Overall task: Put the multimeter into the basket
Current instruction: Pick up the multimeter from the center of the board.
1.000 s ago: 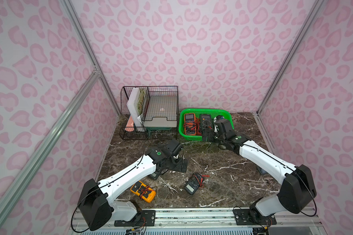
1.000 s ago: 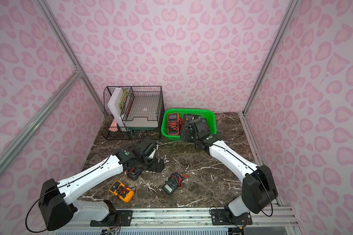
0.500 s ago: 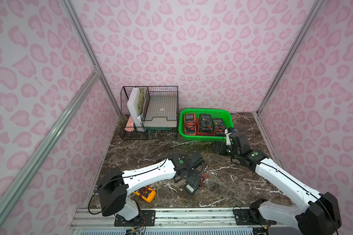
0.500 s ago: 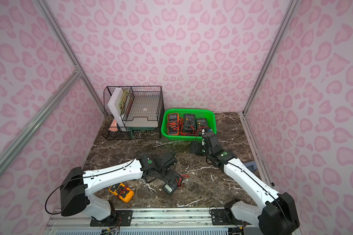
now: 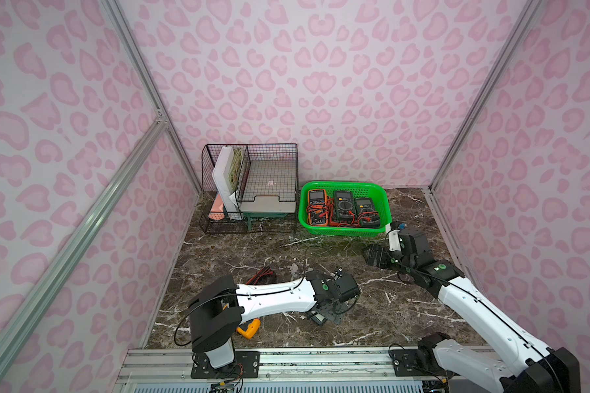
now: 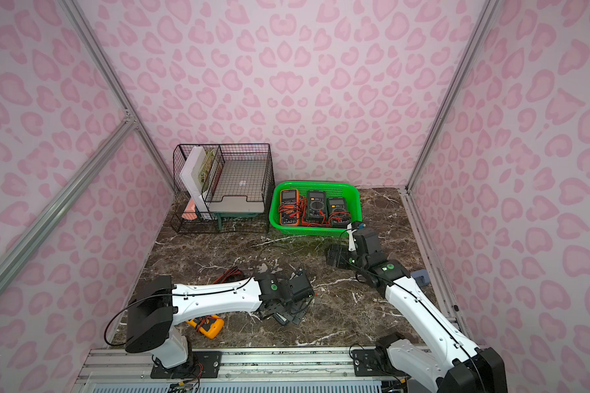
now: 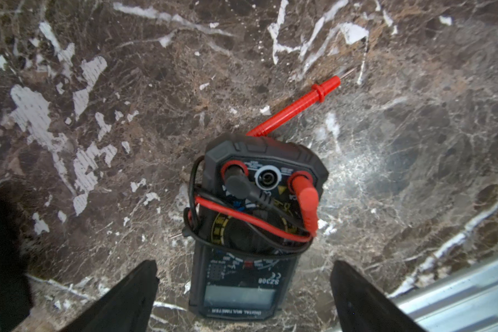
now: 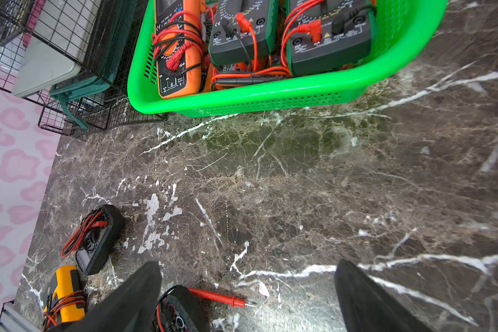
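black digital multimeter (image 7: pixel 243 230) flat on worktop (image 5: pixel 252 251), near centre, well apart from far green basket (image 5: pixel 343 233) | left fingers (image 7: pixel 133 296) spread, either side of it, not gripping; right fingers (image 8: pixel 138 287) spread, empty | handling: likely rigid, slick case — pinch long sides; loose red probe (image 7: pixel 293 109) may snag

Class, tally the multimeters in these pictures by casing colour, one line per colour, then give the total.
Orange multimeter: 1
Yellow multimeter: 1
Green multimeters: 2
Black multimeters: 2
Total: 6
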`<move>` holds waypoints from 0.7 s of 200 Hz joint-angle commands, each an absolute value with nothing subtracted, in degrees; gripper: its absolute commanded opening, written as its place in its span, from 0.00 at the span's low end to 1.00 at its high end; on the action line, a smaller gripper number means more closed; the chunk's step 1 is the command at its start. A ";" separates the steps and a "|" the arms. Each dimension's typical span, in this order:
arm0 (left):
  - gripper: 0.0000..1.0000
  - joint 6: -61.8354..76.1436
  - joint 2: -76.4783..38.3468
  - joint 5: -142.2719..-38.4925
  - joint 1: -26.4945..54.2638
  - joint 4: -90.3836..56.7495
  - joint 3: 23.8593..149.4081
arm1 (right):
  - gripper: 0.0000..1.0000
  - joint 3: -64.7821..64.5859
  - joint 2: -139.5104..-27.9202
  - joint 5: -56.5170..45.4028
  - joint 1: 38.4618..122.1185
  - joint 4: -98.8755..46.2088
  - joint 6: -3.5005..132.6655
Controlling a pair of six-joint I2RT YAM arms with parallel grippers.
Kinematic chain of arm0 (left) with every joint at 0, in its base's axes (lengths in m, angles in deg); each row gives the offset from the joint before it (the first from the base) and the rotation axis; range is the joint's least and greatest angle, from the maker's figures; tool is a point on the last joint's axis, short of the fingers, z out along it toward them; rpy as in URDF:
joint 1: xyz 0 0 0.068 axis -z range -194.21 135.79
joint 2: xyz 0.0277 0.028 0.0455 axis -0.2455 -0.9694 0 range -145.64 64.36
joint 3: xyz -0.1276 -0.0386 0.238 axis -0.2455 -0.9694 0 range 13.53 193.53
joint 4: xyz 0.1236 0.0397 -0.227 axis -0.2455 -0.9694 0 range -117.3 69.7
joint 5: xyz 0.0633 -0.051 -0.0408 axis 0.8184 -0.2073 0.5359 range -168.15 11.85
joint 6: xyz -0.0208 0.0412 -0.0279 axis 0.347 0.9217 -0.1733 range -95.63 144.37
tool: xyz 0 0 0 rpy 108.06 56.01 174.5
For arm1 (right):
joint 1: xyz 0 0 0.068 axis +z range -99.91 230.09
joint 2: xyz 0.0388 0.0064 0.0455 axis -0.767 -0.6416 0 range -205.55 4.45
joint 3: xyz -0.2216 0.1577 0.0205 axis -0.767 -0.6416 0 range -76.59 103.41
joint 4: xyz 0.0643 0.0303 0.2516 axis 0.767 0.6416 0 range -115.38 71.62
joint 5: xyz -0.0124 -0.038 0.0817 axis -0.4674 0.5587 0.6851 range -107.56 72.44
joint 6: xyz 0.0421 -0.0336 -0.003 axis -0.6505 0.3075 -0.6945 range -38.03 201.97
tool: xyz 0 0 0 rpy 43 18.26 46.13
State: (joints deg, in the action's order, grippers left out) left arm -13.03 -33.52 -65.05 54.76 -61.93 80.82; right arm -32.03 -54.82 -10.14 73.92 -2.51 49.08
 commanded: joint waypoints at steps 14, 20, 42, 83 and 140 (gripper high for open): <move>0.99 -15.39 -34.25 -63.04 55.17 -60.26 79.87 | 0.99 -32.21 -54.32 -8.09 72.94 -0.53 50.88; 0.98 -15.52 -34.25 -62.95 55.16 -59.89 79.48 | 0.99 -32.20 -54.35 -8.00 72.73 -0.36 51.07; 0.99 -15.53 -34.56 -62.90 55.15 -58.99 78.75 | 0.99 -32.38 -54.35 -7.82 72.43 -0.26 50.96; 0.98 -15.65 -35.39 -62.68 55.17 -57.39 77.72 | 0.99 -32.36 -54.15 -7.55 72.32 0.61 51.24; 0.98 -16.85 -36.65 -62.10 55.12 -55.05 76.72 | 0.99 -32.54 -52.86 -7.98 72.13 1.32 50.69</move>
State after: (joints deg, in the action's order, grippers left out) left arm -15.96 -36.04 -63.26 55.17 -55.96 76.90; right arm -32.38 -53.46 -7.91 72.20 0.31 50.70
